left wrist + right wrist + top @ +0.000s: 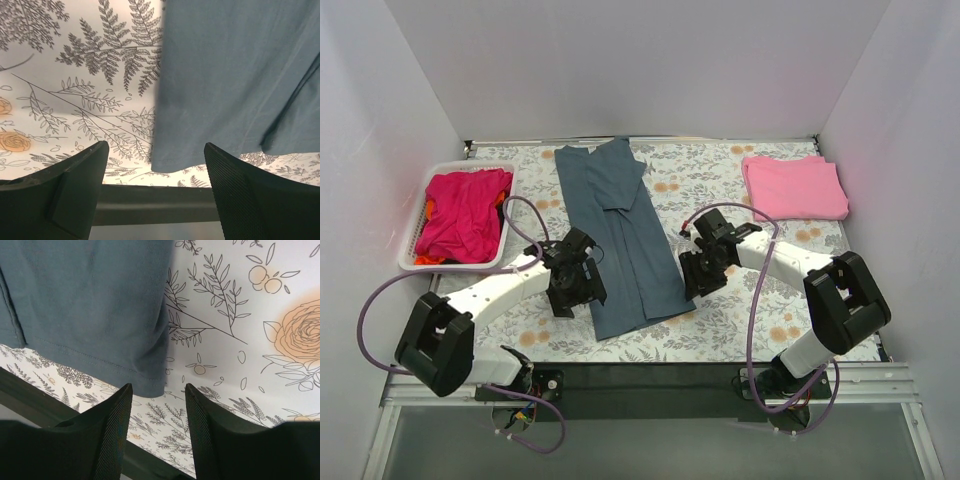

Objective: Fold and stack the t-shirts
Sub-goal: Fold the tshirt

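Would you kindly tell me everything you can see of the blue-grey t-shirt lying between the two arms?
The blue-grey t-shirt is soft, matte cloth, folded lengthwise into a long strip with both sides overlapping down the middle. It lies flat on the floral table, collar end far, stitched hem near, slanting slightly. The open left gripper and right gripper hover at its two hem corners; neither visibly touches it.
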Available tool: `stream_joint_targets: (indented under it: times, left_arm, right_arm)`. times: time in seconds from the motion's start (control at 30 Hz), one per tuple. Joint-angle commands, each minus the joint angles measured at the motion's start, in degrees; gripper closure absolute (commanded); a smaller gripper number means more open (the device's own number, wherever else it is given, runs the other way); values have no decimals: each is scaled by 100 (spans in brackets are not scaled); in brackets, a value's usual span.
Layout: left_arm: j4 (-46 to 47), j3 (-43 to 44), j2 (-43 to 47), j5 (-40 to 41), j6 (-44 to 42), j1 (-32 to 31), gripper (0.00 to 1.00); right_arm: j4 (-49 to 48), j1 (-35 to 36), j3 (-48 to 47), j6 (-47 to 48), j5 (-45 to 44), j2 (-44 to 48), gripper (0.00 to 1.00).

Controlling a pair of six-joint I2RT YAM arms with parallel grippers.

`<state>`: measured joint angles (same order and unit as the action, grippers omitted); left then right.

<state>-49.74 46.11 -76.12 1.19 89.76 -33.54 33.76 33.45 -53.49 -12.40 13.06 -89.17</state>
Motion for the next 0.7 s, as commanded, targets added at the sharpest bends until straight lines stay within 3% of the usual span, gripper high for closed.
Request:
stream_joint_targets:
  times: [0.0, 0.43, 0.67]
  left_arm:
    - [-10, 30, -61, -293, 271, -126, 29]
    - [8, -49, -746, -611, 464, -627, 36]
    - [-1, -137, -1019, -611, 517, -830, 47]
  right_arm:
    - [-335, 12, 120, -148, 258, 75, 55]
    - [-642, 100, 340, -588, 197, 31, 55]
    - [-581, 328, 348, -790, -172, -154, 55]
